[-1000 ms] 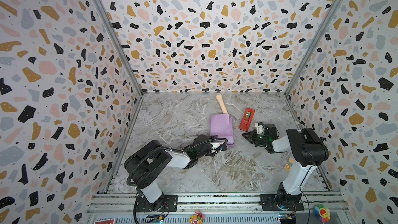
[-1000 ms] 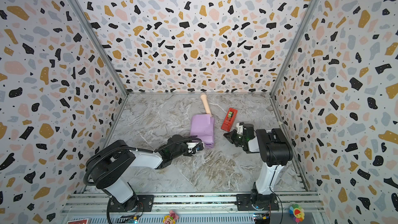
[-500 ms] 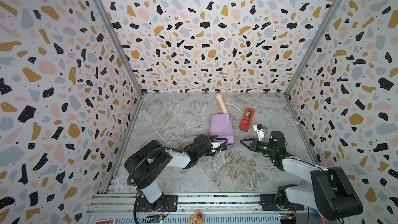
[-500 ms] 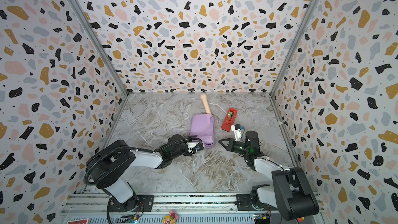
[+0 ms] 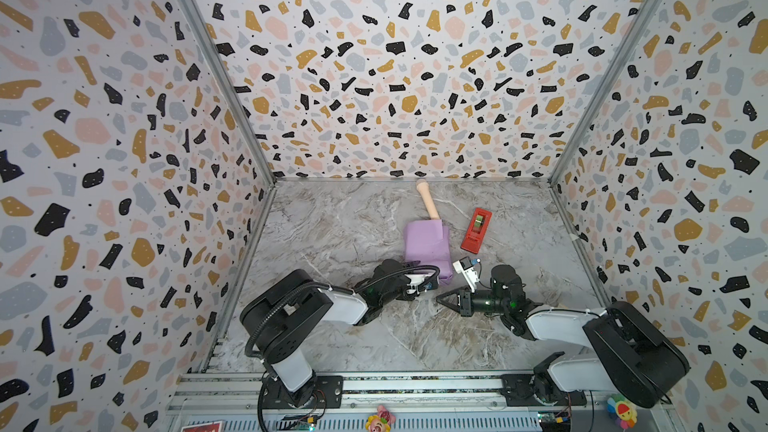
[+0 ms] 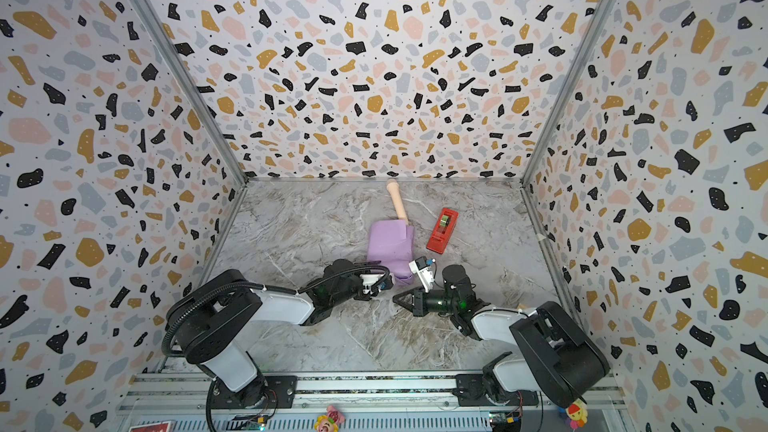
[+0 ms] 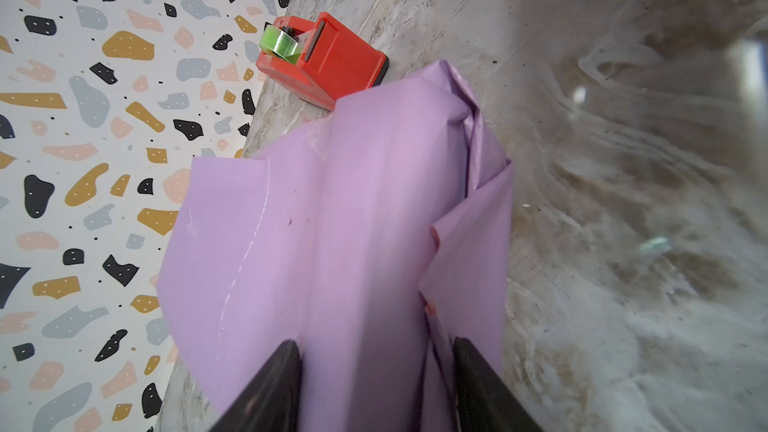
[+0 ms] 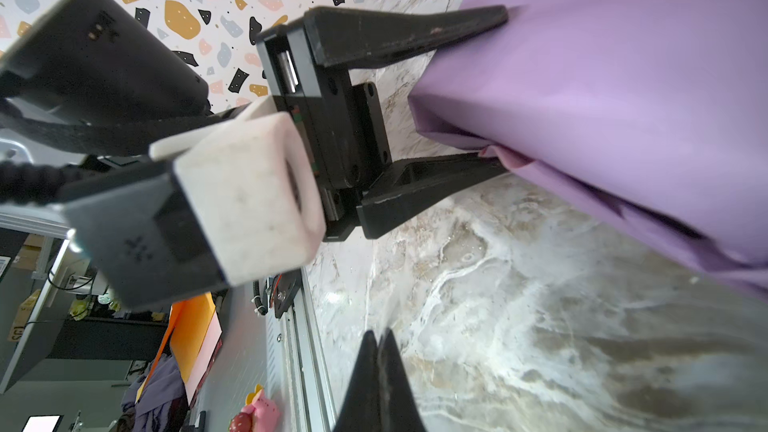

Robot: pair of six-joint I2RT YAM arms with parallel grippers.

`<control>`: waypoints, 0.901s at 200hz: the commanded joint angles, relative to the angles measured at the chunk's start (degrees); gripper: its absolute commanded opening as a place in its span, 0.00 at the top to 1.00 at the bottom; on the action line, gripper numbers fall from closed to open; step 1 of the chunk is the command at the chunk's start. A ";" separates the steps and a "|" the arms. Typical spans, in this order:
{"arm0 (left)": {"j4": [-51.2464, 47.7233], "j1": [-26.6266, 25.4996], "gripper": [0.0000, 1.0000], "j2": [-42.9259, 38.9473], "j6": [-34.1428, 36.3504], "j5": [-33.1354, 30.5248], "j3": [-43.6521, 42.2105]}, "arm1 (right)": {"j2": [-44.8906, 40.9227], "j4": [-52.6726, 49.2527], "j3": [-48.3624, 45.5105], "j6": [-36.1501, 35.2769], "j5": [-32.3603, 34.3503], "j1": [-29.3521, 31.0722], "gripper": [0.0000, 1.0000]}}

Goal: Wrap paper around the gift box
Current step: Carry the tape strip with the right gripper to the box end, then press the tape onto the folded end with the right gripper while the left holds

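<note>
The paper (image 5: 428, 248) is folded round the hidden gift box just right of centre in both top views, left of the tape dispenser (image 5: 476, 230). Its lower end is clasped by the left gripper (image 7: 376, 351), jaws half apart. End folding is judged in hand; flattening and taping are called for. The right gripper (image 5: 439, 300), pinched shut and empty, has been swung down from beside the dispenser.
</note>
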 commanded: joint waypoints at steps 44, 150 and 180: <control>-2.65 0.53 0.43 1.20 -0.97 0.04 0.28 | 6.15 11.79 3.78 0.74 1.32 0.59 1.00; -2.74 0.46 0.43 1.25 -0.93 0.13 0.40 | 13.08 17.97 5.90 3.29 2.49 0.04 1.00; -2.78 0.49 0.43 1.21 -0.94 0.13 0.36 | 14.51 19.79 5.81 4.15 2.25 -0.39 1.00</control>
